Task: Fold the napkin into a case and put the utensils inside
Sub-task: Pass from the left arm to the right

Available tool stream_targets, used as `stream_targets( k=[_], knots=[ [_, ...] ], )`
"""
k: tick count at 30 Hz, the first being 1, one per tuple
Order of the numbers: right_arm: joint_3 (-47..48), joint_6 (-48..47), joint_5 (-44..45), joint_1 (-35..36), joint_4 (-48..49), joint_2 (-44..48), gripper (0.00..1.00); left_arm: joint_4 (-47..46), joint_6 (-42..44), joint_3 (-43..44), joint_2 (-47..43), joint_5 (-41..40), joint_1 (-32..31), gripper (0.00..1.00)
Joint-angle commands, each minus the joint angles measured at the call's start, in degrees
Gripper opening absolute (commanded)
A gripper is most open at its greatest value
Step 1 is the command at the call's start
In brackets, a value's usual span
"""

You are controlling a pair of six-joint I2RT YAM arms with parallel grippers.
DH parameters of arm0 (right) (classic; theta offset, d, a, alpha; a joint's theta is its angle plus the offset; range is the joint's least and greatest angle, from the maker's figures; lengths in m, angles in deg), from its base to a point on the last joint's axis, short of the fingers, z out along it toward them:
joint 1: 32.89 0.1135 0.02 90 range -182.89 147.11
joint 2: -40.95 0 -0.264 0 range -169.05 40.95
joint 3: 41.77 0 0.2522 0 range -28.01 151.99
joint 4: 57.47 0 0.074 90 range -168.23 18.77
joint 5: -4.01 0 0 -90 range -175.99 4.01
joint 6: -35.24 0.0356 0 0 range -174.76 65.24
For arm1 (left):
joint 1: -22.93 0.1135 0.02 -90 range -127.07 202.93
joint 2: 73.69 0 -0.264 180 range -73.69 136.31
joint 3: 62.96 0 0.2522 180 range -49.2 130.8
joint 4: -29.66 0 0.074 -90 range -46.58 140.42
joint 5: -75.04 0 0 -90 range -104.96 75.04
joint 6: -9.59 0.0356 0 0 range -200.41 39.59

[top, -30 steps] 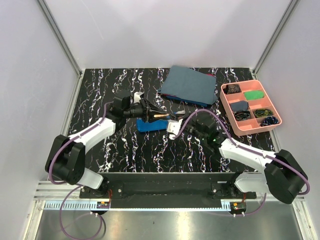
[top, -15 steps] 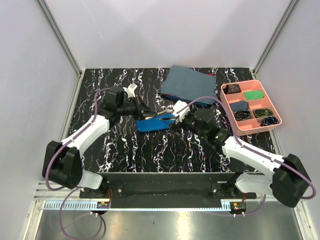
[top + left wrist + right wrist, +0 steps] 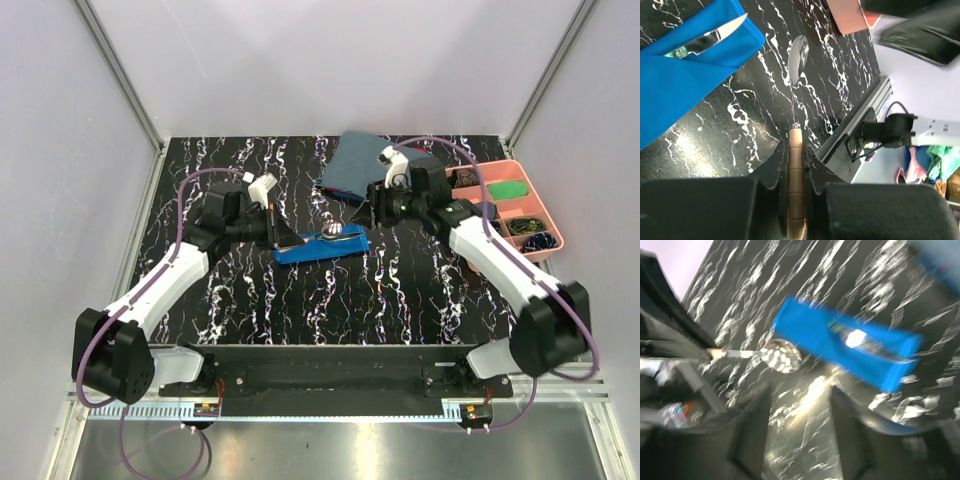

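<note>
The napkin lies folded as a narrow bright blue case point(image 3: 320, 247) point(image 3: 685, 80) point(image 3: 840, 342) on the black marbled table. A silvery knife blade point(image 3: 715, 36) sticks out of its mouth. My left gripper point(image 3: 796, 150) point(image 3: 282, 234) is shut on the wooden handle of a spoon point(image 3: 797, 55). The spoon's bowl point(image 3: 782, 356) hovers just beside the case. My right gripper point(image 3: 802, 425) point(image 3: 373, 214) stands open and empty, raised behind the case's right end. The right wrist view is blurred.
A larger dull grey-blue cloth point(image 3: 375, 168) lies at the back of the table. A pink compartment tray point(image 3: 530, 257) with small items stands at the right, partly behind my right arm. The table's front rail point(image 3: 860, 125) is well away from the spoon.
My right gripper opened and drew back from the case toward the rear right. My left gripper shut on the spoon handle and pulled slightly left.
</note>
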Motion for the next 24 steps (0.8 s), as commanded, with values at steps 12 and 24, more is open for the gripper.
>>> stream_targets(
  k=[12, 24],
  knots=[
    [0.05, 7.76, -23.99, -0.69, 5.37, -11.00, 0.43, -7.07, 0.94, -2.15, -1.21, 7.89, -0.09, 0.00],
    [-0.39, 5.04, -16.62, -0.87, 1.70, -10.47, 0.45, -6.20, 0.76, -2.33, -2.09, 7.99, -0.09, 0.00]
  ],
)
